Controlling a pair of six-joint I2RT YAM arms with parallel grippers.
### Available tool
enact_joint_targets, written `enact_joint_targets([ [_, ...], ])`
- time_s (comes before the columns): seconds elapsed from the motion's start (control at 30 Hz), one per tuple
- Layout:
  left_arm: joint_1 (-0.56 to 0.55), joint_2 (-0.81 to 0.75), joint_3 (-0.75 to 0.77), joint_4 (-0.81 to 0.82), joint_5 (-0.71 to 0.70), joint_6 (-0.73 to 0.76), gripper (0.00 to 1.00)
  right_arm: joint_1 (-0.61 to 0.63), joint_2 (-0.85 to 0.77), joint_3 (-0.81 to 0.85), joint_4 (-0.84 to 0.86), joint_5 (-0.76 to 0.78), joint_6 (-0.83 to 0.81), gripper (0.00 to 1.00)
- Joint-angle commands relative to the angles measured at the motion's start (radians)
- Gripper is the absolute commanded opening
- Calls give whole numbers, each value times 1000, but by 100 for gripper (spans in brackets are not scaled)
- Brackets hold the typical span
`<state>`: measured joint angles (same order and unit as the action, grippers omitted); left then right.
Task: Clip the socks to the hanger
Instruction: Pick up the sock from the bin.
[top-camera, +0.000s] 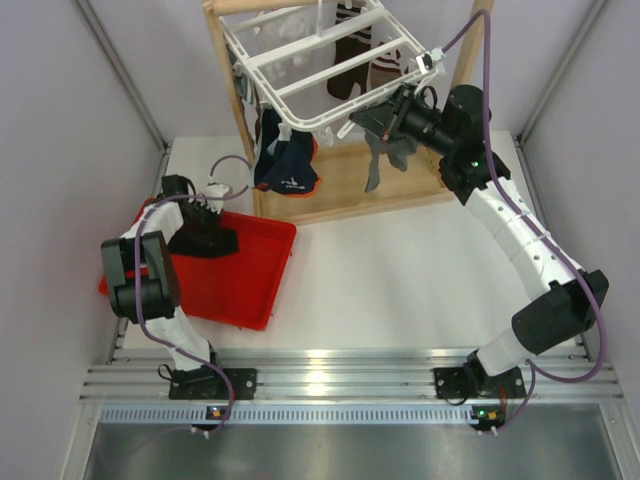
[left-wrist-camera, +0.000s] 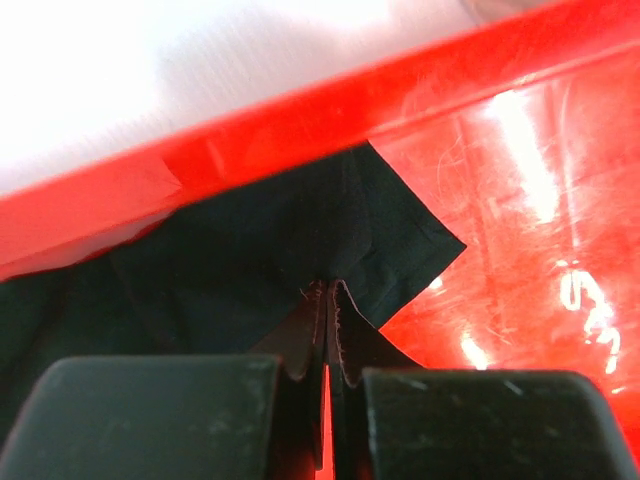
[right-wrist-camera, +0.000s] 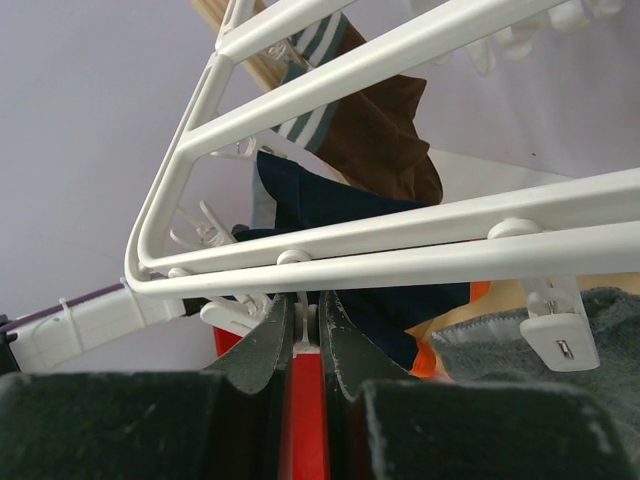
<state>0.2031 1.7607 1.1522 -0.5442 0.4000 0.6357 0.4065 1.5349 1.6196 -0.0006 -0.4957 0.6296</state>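
Black sock (left-wrist-camera: 250, 260) lying in red tray (left-wrist-camera: 520, 200) on bench (top-camera: 380, 270), being pinched by closed left end effector (left-wrist-camera: 327, 292); farther back, right end effector (right-wrist-camera: 305, 305) narrowly squeezing white clip (right-wrist-camera: 303, 335) on hanger (right-wrist-camera: 400, 265), brown sock (right-wrist-camera: 390, 130) hanging beyond.

A white table top (top-camera: 400, 270) carries everything, closed in by pale walls to the left, right and rear. On its left half lies a red plastic tray (top-camera: 262, 290), turned at an angle so that one corner points toward the middle of the table and the opposite corner reaches the table's left edge. Along the far side rests the flat base board of a light wooden frame (top-camera: 380, 200), with its posts rising from it. An aluminium rail (top-camera: 340, 380) runs across the near edge.
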Motion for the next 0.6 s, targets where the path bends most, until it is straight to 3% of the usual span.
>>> enact_joint_targets([
  [0.0, 9, -33, 95, -60, 37, -5, 0, -15, 13, 28, -24, 37, -21, 0],
  [0.4, 88, -265, 325, -413, 311, -97, 0, -18, 13, 22, 31, 13, 21, 0],
  [0.57, 88, -369, 395, -480, 470, -145, 0, -18, 19, 23, 56, 3, 47, 0],
])
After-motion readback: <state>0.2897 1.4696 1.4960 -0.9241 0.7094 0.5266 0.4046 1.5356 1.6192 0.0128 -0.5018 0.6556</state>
